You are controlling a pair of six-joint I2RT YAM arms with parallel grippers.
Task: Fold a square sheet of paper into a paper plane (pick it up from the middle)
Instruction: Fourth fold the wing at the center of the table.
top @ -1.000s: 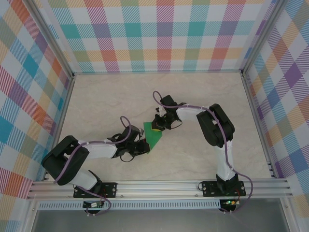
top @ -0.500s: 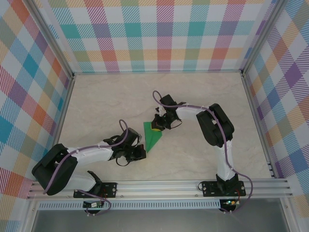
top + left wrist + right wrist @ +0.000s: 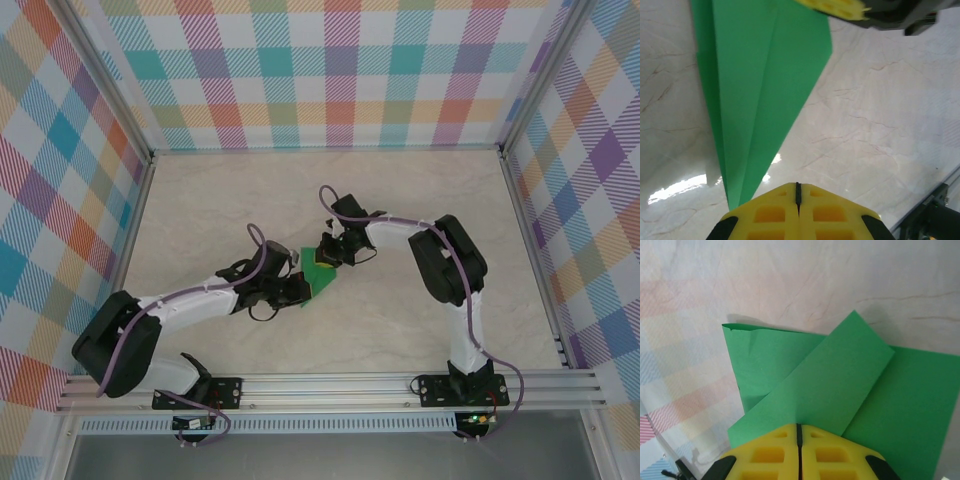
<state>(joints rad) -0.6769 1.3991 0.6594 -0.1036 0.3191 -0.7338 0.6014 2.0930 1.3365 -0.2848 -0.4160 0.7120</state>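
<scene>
Paper (image 3: 320, 283) is on the table (image 3: 200, 200), roughly mid-table and a bit toward the near edge, between the two grippers. It's plain bright green, already folded: in the left wrist view it's a long narrow wedge (image 3: 760, 75) with lengthwise creases, wide end away, point toward the camera. Left gripper (image 3: 296, 291) sits at the paper's near-left end. Its jaws are clenched: the yellow fingers (image 3: 770, 215) meet on a thin seam. The wedge's point runs in behind the left-hand finger, and I can't tell if it's pinched or just lying under it. Right gripper (image 3: 324, 258) is at the paper's far edge, and one of its yellow fingers (image 3: 837, 7) shows over the wide end in the left wrist view. In the right wrist view its jaws (image 3: 798, 432) are clenched too, grasping the paper: a folded band (image 3: 825, 385) runs diagonally out from the fingertips over the layers below, casting a shadow at its far corner. The far-left corner of the lower layer has a small wrinkle. The walls (image 3: 330, 70) are plaid, the tabletop is pale marble-look, and an aluminium rail (image 3: 330, 385) runs along the near edge.
</scene>
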